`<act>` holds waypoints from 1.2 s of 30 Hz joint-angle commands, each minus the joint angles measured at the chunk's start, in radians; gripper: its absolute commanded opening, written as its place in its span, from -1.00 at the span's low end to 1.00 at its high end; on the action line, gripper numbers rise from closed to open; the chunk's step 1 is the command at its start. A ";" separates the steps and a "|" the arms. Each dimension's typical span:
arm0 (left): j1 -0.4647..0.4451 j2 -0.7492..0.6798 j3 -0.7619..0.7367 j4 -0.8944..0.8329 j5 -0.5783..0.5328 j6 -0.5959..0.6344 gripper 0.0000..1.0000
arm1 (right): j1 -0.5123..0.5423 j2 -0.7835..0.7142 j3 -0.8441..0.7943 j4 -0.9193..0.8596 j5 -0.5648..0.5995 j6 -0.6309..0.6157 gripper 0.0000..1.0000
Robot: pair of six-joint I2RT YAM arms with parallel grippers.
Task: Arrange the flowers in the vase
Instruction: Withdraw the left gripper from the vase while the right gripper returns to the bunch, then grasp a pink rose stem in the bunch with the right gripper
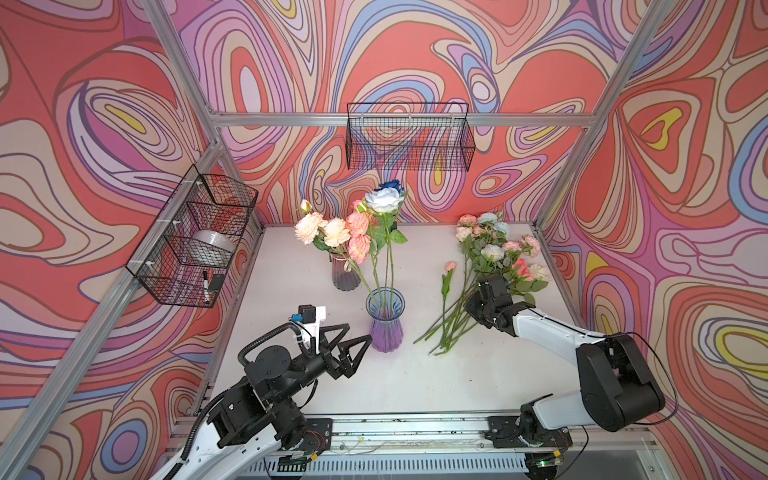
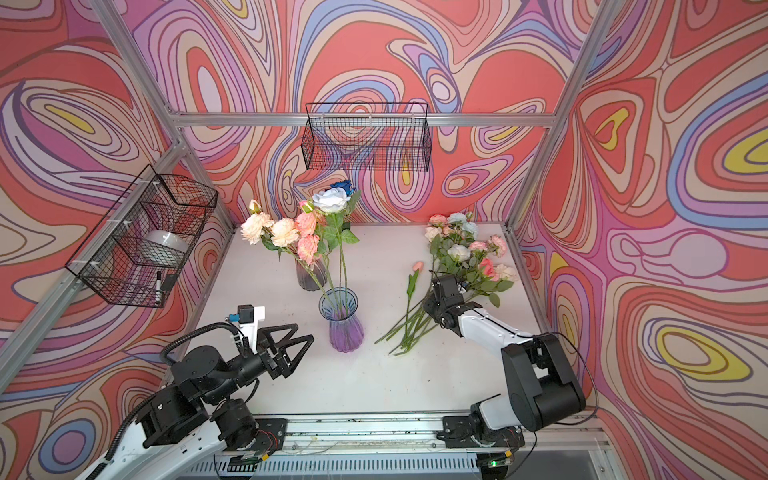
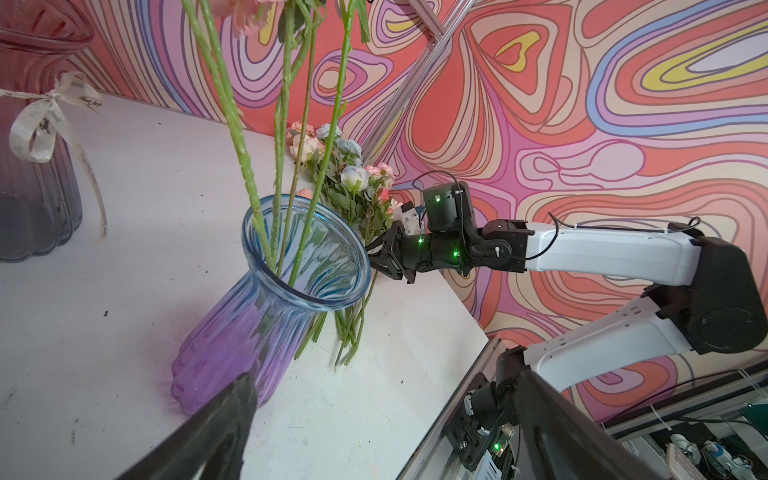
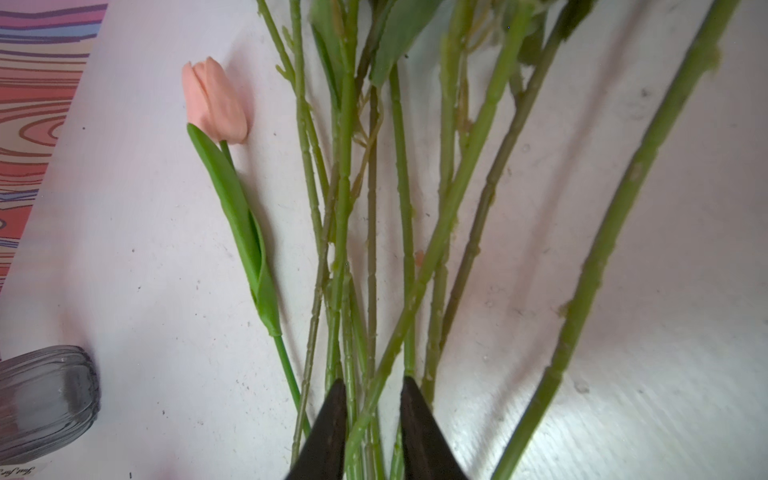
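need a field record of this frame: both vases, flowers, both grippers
front vase: ribbed blue-to-purple glass vase, upright, four green stems in it
back vase: smoky grey-purple glass vase with cream ribbon, upright
loose flowers: pile of leafy pink, white and pale blue roses lying on the white table
tulip: peach tulip lying beside the pile
left gripper: open, empty, near the front vase
right gripper: part open at stems in the pile
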 commanded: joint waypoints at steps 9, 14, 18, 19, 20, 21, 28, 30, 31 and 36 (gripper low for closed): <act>-0.006 -0.015 -0.008 -0.028 -0.021 -0.003 0.98 | -0.022 0.073 0.005 0.040 0.021 0.030 -0.59; -0.006 -0.016 -0.003 -0.031 -0.022 0.001 0.98 | -0.023 0.074 0.016 0.024 0.041 0.023 -0.82; -0.006 -0.012 0.001 -0.030 -0.021 0.002 0.98 | -0.022 0.016 0.010 0.004 0.057 0.009 -0.90; -0.005 -0.010 0.000 -0.026 -0.020 0.002 0.98 | -0.023 0.001 0.011 -0.005 0.061 0.004 -0.93; -0.005 -0.008 0.000 -0.025 -0.020 0.001 0.98 | -0.023 -0.016 0.012 -0.016 0.067 -0.003 -0.96; -0.006 -0.004 0.001 -0.021 -0.020 0.002 0.98 | -0.022 -0.037 0.014 -0.024 0.073 -0.014 -0.98; -0.005 0.026 0.010 0.006 0.001 -0.001 0.98 | -0.021 -0.185 0.021 -0.096 0.093 -0.083 -1.00; -0.005 0.032 0.019 0.009 0.007 0.000 0.98 | -0.021 -0.232 0.022 -0.101 0.090 -0.120 -1.00; -0.006 0.033 0.025 0.009 0.010 0.002 0.98 | -0.021 -0.259 0.018 -0.097 0.086 -0.143 -1.00; -0.006 0.042 0.064 -0.007 0.018 0.023 0.98 | -0.021 -0.384 0.020 -0.093 0.051 -0.214 -1.00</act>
